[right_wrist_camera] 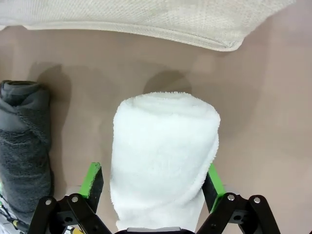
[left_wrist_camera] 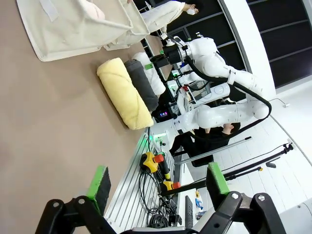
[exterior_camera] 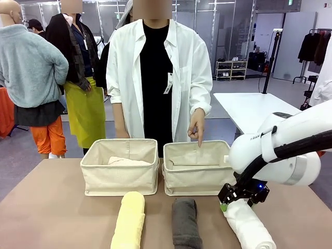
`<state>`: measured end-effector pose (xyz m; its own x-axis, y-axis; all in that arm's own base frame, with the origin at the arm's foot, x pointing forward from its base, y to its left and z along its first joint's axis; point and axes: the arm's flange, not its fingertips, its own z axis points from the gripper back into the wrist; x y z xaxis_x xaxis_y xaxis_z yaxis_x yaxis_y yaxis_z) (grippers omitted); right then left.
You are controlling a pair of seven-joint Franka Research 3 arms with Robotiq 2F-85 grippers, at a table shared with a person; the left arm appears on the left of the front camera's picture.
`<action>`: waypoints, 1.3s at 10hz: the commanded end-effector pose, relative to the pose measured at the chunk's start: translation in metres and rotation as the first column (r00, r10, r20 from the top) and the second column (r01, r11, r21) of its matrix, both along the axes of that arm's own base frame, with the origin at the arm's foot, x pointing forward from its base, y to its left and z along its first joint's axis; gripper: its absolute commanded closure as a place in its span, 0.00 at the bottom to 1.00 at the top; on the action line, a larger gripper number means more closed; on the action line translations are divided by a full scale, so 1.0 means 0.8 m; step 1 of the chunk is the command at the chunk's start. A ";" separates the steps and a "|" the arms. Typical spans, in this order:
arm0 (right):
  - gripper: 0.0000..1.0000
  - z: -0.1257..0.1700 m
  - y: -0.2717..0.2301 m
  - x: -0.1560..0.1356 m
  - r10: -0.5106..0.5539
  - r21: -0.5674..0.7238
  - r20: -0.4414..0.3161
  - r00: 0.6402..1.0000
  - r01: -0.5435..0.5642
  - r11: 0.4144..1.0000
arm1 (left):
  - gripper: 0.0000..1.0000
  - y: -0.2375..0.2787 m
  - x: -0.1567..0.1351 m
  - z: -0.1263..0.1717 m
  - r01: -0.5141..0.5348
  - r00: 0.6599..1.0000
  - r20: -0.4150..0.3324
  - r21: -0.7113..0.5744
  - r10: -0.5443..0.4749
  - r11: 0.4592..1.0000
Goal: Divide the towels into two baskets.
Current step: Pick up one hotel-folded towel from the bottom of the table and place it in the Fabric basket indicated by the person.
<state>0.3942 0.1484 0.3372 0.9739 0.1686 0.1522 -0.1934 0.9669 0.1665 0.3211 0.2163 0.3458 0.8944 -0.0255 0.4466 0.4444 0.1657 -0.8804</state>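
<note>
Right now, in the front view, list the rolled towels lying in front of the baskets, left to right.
yellow towel → dark grey towel → white towel

A grey floor [exterior_camera: 233, 85] runs back to glass partitions [exterior_camera: 207, 26]. A white table [exterior_camera: 249, 106] stands at right, a low shelf [exterior_camera: 231, 69] behind it, a clothes rack [exterior_camera: 314, 46] beyond.

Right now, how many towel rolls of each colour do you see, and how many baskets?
Yellow towel: 1
Dark grey towel: 1
White towel: 1
Pale pink towel: 1
Beige baskets, left basket and right basket: 2
Total: 6
</note>
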 end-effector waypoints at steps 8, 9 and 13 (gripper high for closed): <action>0.71 -0.033 -0.014 -0.080 0.045 -0.140 0.018 0.999 -0.042 0.989 | 0.00 0.001 -0.002 0.003 -0.002 1.000 0.018 0.003 0.002 1.000; 0.54 -0.021 -0.017 -0.077 0.056 -0.116 0.027 0.998 -0.052 0.992 | 0.00 0.001 -0.002 0.003 -0.002 1.000 0.018 0.003 0.002 1.000; 1.00 0.044 -0.032 -0.063 0.191 -0.034 0.011 0.981 -0.191 0.981 | 0.00 0.001 -0.002 0.003 -0.002 1.000 0.018 0.003 0.002 1.000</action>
